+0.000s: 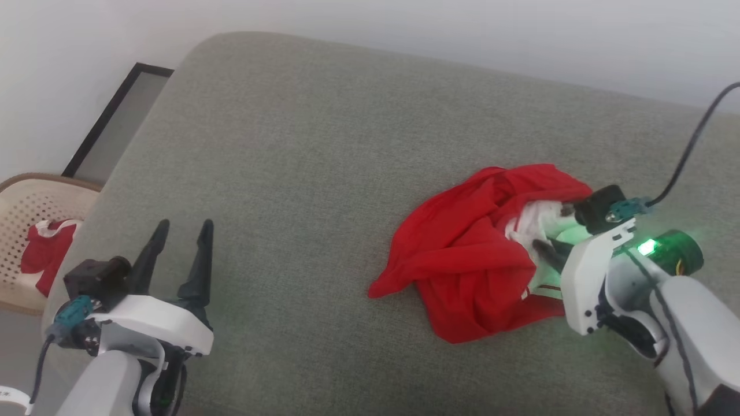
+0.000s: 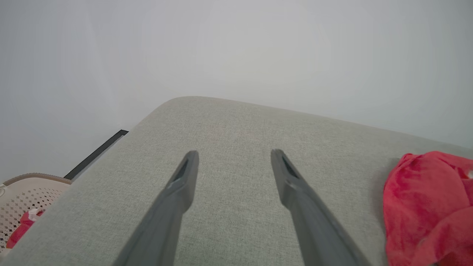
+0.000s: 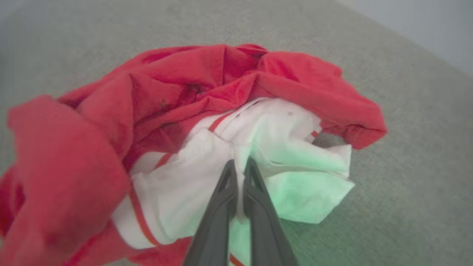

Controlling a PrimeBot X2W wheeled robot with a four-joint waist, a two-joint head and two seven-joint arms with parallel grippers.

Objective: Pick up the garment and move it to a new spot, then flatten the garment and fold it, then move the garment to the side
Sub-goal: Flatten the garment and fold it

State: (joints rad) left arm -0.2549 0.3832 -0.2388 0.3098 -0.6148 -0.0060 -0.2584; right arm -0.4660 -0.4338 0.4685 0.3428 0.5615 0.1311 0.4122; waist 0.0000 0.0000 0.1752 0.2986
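Red garment [image 1: 462, 254] bunched up, front hidden; right gripper [image 3: 240, 164] pinches its white fold

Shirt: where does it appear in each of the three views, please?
Head view: shirt right of centre.
Left wrist view: shirt at the right edge, low.
Right wrist view: shirt centre and left, white part in the right hand.
Shared landmark: the grey-green cushion beneath it.

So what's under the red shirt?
The garment lies crumpled on the grey-green cushion. Its white part peeks out, pinched by the right gripper. Anything beneath the heap is covered.
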